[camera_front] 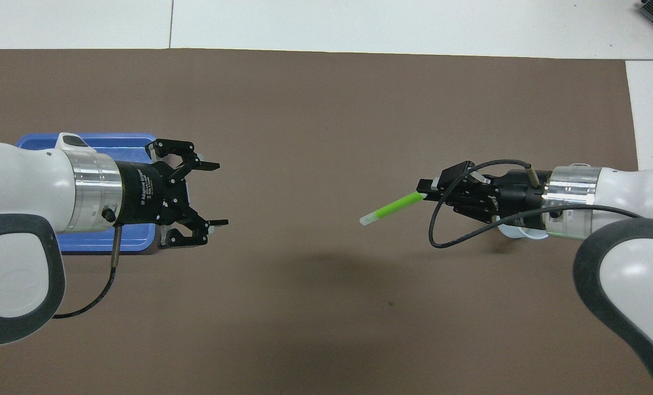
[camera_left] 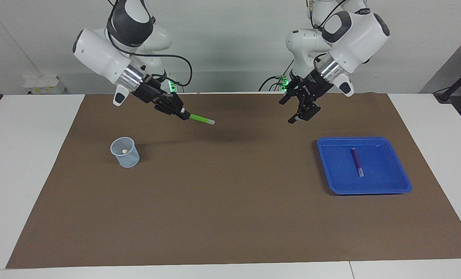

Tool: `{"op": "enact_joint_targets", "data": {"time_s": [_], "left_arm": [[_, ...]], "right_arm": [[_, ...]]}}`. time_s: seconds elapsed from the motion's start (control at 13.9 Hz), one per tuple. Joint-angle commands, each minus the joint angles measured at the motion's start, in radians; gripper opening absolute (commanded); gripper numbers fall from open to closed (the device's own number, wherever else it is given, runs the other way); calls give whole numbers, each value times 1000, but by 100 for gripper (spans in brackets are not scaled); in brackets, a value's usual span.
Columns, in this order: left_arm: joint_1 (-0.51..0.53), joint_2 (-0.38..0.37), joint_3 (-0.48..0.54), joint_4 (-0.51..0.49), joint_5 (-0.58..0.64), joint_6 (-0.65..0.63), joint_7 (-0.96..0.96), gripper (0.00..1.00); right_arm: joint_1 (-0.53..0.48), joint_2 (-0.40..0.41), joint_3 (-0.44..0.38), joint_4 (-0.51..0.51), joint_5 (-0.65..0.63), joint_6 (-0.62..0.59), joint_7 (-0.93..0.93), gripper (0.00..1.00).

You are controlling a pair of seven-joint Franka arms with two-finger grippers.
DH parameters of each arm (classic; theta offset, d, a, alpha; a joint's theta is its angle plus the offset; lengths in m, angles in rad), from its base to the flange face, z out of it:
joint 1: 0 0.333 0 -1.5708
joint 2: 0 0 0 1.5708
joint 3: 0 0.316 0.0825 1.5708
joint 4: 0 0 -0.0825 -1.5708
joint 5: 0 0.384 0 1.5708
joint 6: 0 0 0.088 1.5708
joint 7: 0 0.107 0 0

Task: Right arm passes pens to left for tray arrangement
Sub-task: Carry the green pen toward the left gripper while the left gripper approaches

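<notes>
Right end effector (camera_left: 178, 110) pinches the green pen (camera_left: 201, 119), pale tip toward nine o'clock, offering it to the spread left end effector (camera_left: 301, 112).

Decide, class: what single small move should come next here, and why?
Probably the right tool should carry the green pen across the mat toward the left tool. The pen's pale end points at the left tool, which hangs open over the mat, but a wide gap separates them. The purple pen already lies in the blue tray.
</notes>
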Motion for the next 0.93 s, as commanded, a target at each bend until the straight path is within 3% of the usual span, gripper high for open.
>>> {"op": "enact_joint_targets", "data": {"time_s": [0.0, 0.14, 0.43, 0.86], "left_arm": [[-56, -30, 12, -34, -18, 41, -62, 90], [-114, -31, 11, -57, -18, 103, -122, 90], [-237, -59, 11, -141, -17, 268, -191, 90], [-309, -59, 6, -160, -15, 372, -239, 90]], "right_arm": [[65, -37, 1, -93, 137, 168, 16, 0], [134, -28, 1, -110, 245, 290, 17, 0], [251, -26, 2, -129, 336, 439, 35, 0], [288, -25, 1, -129, 379, 485, 34, 0]]}}
